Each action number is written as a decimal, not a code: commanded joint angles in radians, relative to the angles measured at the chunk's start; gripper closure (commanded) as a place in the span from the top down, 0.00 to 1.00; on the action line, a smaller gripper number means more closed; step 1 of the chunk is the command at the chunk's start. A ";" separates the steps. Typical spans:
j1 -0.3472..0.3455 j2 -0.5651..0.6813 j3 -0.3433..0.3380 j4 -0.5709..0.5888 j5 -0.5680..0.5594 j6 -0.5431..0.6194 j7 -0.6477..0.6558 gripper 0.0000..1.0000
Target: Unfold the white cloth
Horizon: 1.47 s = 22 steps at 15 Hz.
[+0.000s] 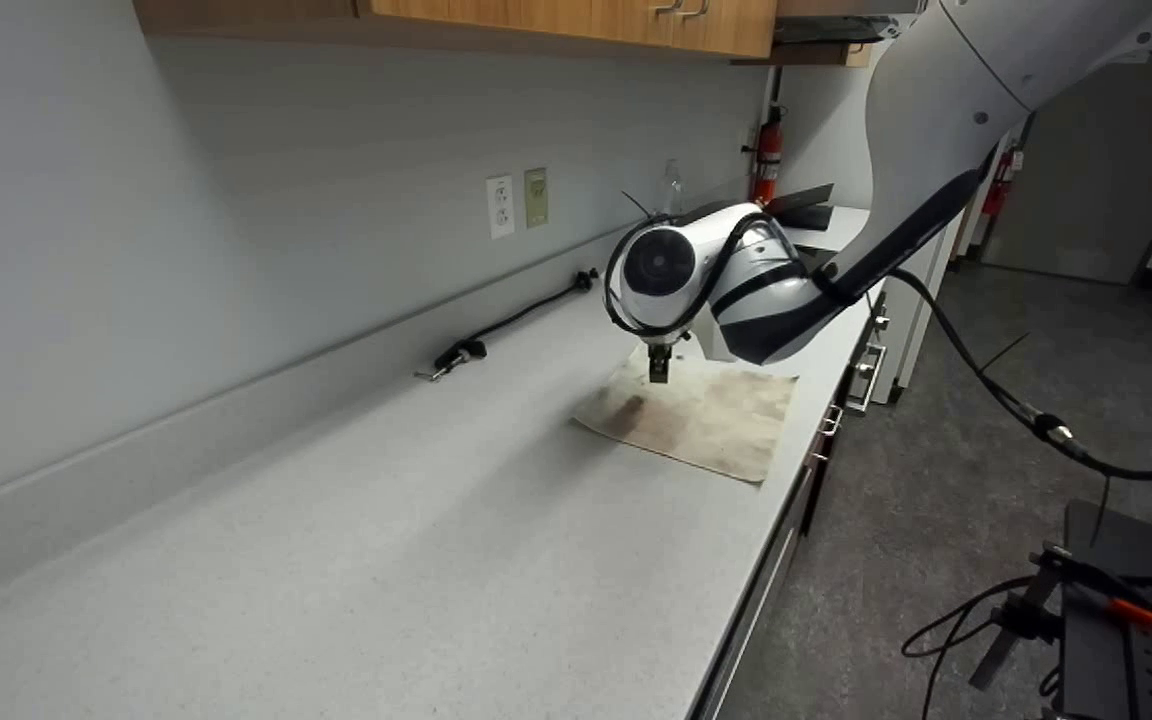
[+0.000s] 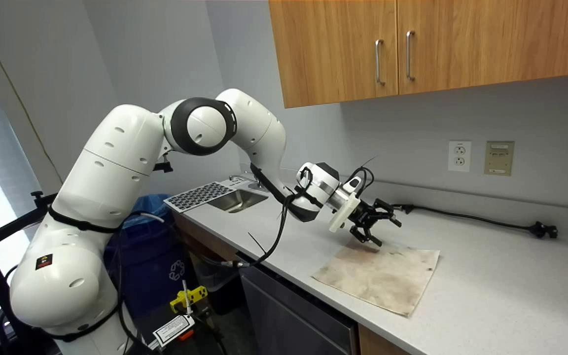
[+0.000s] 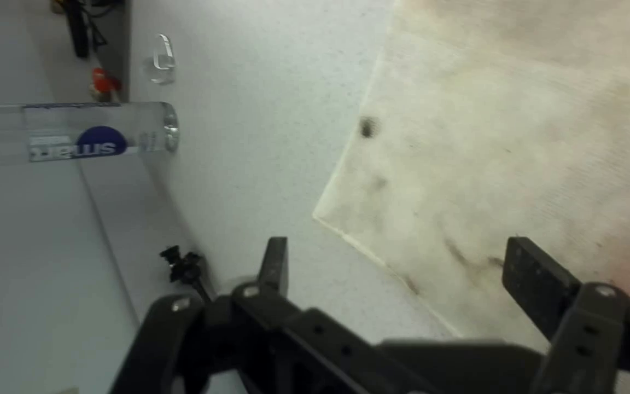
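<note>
Plainly, the off-white, four-sided cloth with brownish stains (image 2: 387, 281) lies spread out flat on the pale grey speckled tabletop (image 1: 336, 560), one corner of it close to the front edge. A faint crease runs across it in the wrist view, and a small dark spot sits near one of its edges. Over it hangs the black two-fingered pincer (image 3: 397, 264), spread wide, its fingers (image 3: 536, 282) well apart: in the wrist view one shows against the cloth and the other against bare tabletop, with the edge of the cloth nearest the plain grey wall (image 1: 336, 200) running between them. In an exterior view the pincer leans at a tilt, and the white jointed robot arm with black straps (image 2: 116, 158) reaches to it across the tabletop.

Along the foot of the wall lies a thin black cord-like piece with chunky ends (image 2: 469, 216). Farther along stands a clear bottle with a dark violet oval on its label (image 3: 101, 139), near a small clear looped object (image 3: 164, 63) whose kind I cannot tell. Higher up, a white double power outlet (image 2: 459, 156) and a beige rectangular wall plate (image 2: 499, 158) sit side by side, beneath wood-grain cabinets with silver handles (image 2: 338, 54).
</note>
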<state>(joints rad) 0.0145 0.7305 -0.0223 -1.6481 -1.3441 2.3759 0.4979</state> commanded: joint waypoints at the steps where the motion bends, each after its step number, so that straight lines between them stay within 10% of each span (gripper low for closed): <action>1: -0.068 0.026 0.041 0.018 0.123 0.159 -0.088 1.00; 10: -0.107 0.076 0.040 0.006 0.442 0.455 -0.360 1.00; 22: -0.098 0.093 0.057 0.005 0.873 0.471 -0.768 1.00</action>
<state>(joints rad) -0.0806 0.8116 0.0315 -1.6543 -0.5458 2.8280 -0.1841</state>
